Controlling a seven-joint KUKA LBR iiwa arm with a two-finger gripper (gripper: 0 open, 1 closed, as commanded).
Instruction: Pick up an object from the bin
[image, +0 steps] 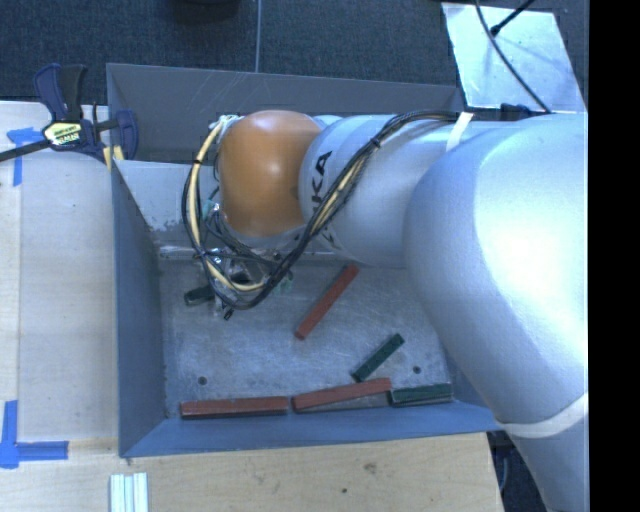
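Near the far left corner of the bin (135, 330), we are hanging the claw (218, 292) low over bare floor.
Cables (193, 195) and the orange wrist cover (262, 170) are masking it, so we cannot tell whether it is open or closed. Nearest, a red-brown stick (325, 300) is lying slantwise mid-floor, with a dark green stick (378, 357) beyond. Two more red-brown sticks (233, 406) and a green block (420, 396) are hugging the near wall, which is probably crowding any grasp there.
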